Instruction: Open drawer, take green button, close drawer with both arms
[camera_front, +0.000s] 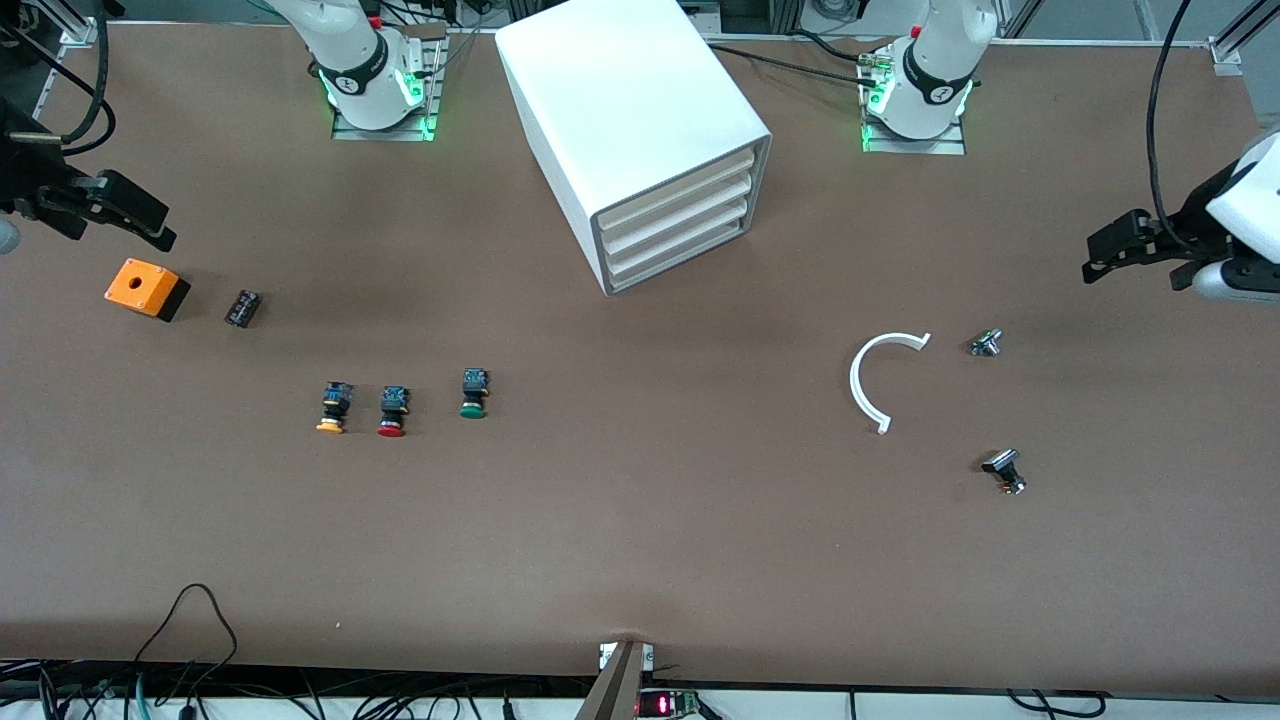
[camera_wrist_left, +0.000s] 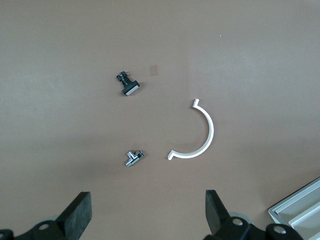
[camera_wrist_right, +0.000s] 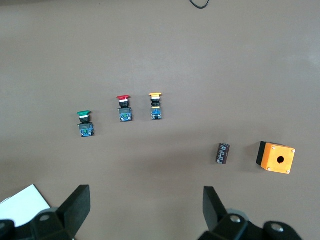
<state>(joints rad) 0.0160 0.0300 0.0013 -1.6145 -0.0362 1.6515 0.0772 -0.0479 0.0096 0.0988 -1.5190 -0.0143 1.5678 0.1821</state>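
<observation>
While both arms are waiting at the counter's (camera_front: 640, 560) ends:
Left tool (camera_front: 1100, 255): hanging wide open, empty.
Right tool (camera_front: 150, 222): hanging wide open, empty.
Green button (camera_front: 473, 393): lying on open counter, well apart from the cabinet (camera_front: 630, 130).
Drawers (camera_front: 675, 235): sitting shut.

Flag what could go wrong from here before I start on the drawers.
1. The cabinet stands loose and angled, and its drawers have plain handleless fronts; fingers may slip or push the whole box.
2. The green button lies beside the red button and orange button; a wrong pick is possible.
3. Both the left gripper and right gripper hang open at the table's ends, making for long reaches.
</observation>
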